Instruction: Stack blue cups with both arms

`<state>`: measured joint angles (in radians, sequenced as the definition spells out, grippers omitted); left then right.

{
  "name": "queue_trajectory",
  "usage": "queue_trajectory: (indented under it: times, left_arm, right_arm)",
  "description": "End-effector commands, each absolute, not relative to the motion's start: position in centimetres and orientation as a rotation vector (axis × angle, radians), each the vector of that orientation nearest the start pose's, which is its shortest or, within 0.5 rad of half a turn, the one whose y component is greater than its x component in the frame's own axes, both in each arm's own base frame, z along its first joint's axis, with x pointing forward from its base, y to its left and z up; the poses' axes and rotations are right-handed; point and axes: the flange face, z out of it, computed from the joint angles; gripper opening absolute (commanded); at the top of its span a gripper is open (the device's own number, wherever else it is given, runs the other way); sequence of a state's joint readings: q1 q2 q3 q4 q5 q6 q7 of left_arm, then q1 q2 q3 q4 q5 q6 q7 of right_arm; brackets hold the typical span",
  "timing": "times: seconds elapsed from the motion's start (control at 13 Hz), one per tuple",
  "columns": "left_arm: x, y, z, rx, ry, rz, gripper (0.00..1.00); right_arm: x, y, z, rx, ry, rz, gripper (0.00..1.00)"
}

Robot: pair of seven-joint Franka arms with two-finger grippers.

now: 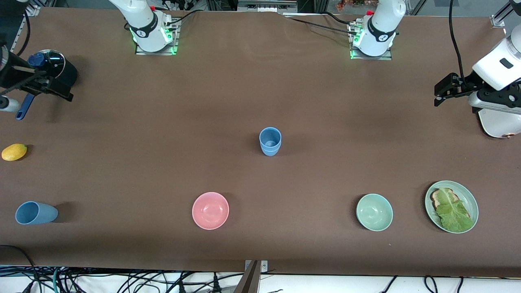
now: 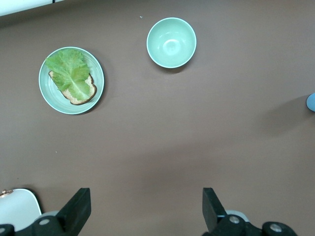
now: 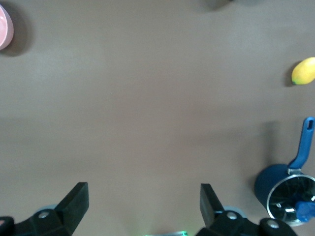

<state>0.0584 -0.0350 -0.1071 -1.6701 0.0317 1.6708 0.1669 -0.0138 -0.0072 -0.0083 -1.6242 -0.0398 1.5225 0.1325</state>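
Observation:
An upright light-blue cup (image 1: 270,141) stands at the table's middle; a seam low on its wall suggests two cups nested. Its edge shows in the left wrist view (image 2: 311,102). Another blue cup (image 1: 36,213) lies on its side near the front camera at the right arm's end. My left gripper (image 1: 445,89) is open and empty in the air at the left arm's end of the table; its wrist view (image 2: 145,206) shows bare table between the fingers. My right gripper (image 1: 57,87) is open and empty over the dark-blue saucepan's edge; its wrist view (image 3: 144,204) shows bare table too.
A dark-blue lidded saucepan (image 1: 53,67) and a lemon (image 1: 14,151) sit at the right arm's end. A pink bowl (image 1: 210,210), a green bowl (image 1: 374,212) and a green plate (image 1: 472,201) with toast and lettuce line the edge nearest the front camera.

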Motion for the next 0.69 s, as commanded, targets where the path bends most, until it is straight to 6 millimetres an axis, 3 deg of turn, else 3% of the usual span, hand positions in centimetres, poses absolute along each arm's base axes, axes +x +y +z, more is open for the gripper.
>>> queue_trajectory:
  times: [0.0, 0.08, 0.15, 0.38, 0.61]
  left_arm:
    - [55.1, -2.6, 61.2, -3.095, 0.386, -0.057, 1.00]
    - [55.1, -2.4, 61.2, -3.098, 0.383, -0.057, 1.00]
    - [55.1, -2.4, 61.4, -3.110, 0.377, -0.064, 1.00]
    - [55.3, -1.2, 61.0, -3.196, 0.324, -0.068, 1.00]
    - [55.4, -1.1, 61.0, -3.196, 0.321, -0.066, 1.00]
  right_arm:
    - [54.4, -2.5, 62.2, -3.151, 0.223, 0.179, 1.00]
    - [54.7, -3.6, 61.8, -3.147, 0.200, 0.181, 1.00]
    - [55.1, -3.4, 61.3, -3.139, 0.141, 0.181, 1.00]
    - [55.2, -4.0, 61.1, -3.130, 0.180, 0.183, 1.00]
    - [55.9, -3.7, 59.4, -3.132, 0.147, 0.207, 1.00]
